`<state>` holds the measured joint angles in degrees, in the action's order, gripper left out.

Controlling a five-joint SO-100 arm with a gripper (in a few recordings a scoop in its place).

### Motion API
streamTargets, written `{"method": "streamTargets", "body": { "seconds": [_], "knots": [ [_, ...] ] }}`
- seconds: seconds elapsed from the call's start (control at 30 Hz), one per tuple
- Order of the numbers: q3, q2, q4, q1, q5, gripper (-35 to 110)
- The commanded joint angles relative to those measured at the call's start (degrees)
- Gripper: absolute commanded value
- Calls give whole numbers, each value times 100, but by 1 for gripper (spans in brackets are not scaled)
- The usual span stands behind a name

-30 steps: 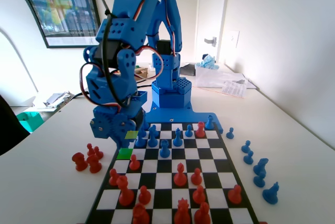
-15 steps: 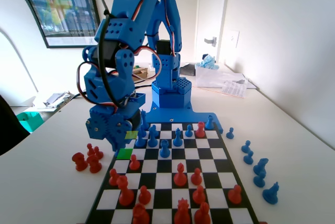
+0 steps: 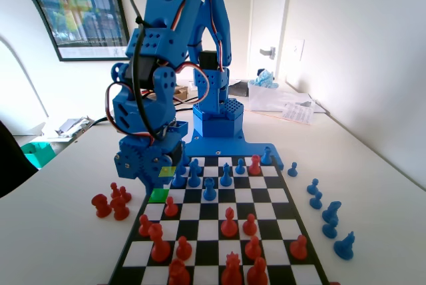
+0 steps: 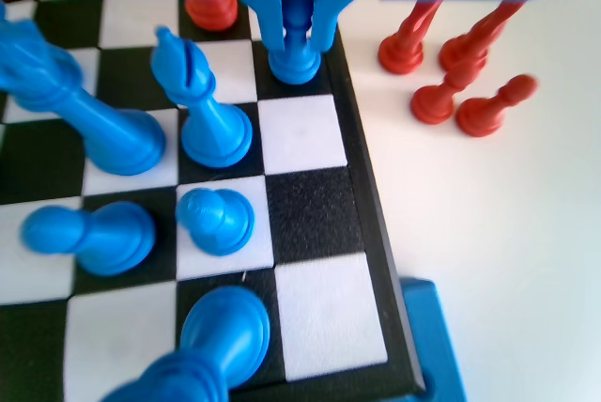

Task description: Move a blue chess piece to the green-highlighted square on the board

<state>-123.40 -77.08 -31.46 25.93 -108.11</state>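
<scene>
In the wrist view my gripper (image 4: 297,40) is just opening around the blue chess piece (image 4: 295,64), a small pawn with a ball head standing upright between the jaws. Its base is over a dark square in the edge column of the board (image 4: 300,134); I cannot tell whether it touches. In the fixed view my gripper (image 3: 152,168) hangs at the left edge of the board (image 3: 278,195), covering part of the paler yellow-green square (image 3: 167,172). The green-highlighted square (image 3: 158,195) lies under the gripper's fingertips. The arm hides the pawn in this view.
Blue pieces crowd the squares beside the gripper: a bishop (image 4: 202,111), a taller piece (image 4: 84,111) and pawns (image 4: 216,219). A red pawn (image 3: 171,206) stands next to the green square. Red pieces (image 3: 112,202) lie off the board's left, blue ones (image 3: 329,212) off its right.
The gripper swung slightly left and low, then came back up and right, staying at the board's left edge by the coloured squares.
</scene>
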Motion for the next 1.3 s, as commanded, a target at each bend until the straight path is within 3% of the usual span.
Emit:
{"method": "streamTargets", "body": {
  "seconds": [0.0, 0.23, 0.63, 0.97, 1.27],
  "knots": [
    [-9, -158, 44, 62, -70, 9],
    [105, -185, -44, 79, -79, 10],
    [914, -492, -1169, 53, 44, 9],
    [2101, -932, -2760, 79, 79, 9],
    [2171, -2426, -3674, -255, 211, 8]
  ]
}}
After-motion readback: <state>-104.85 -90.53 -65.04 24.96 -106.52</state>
